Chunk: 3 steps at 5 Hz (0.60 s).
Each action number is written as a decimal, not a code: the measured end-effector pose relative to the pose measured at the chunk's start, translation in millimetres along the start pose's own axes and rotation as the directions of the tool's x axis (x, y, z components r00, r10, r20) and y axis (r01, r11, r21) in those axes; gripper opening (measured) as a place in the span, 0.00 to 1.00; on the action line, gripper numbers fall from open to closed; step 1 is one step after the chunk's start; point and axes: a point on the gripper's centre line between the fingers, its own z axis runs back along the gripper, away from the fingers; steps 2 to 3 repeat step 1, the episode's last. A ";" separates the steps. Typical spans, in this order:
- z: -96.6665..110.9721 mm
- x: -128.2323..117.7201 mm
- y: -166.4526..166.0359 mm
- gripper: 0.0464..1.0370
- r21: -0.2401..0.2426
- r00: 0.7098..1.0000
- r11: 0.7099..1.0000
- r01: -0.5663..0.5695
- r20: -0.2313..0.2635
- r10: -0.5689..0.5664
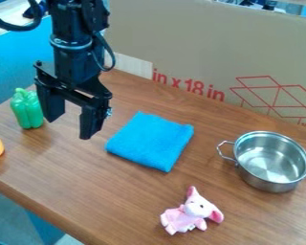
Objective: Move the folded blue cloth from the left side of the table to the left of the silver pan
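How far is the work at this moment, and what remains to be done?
Done: no placing is visible; the metal pot is empty, and the blue cloth and pink toy lie apart from it. In hand: nothing; the gripper is open above the table, near the green pepper. Left: seemingly any grasping and placing.

Pot (272,162) right of folded cloth (151,141).
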 end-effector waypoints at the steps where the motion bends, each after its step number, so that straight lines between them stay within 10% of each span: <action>1: 0.4 0.4 0.3 0.96 0.002 1.000 1.000 0.000 0.001 0.000; 3: 0.4 0.4 0.3 0.96 0.002 1.000 1.000 0.000 0.001 0.000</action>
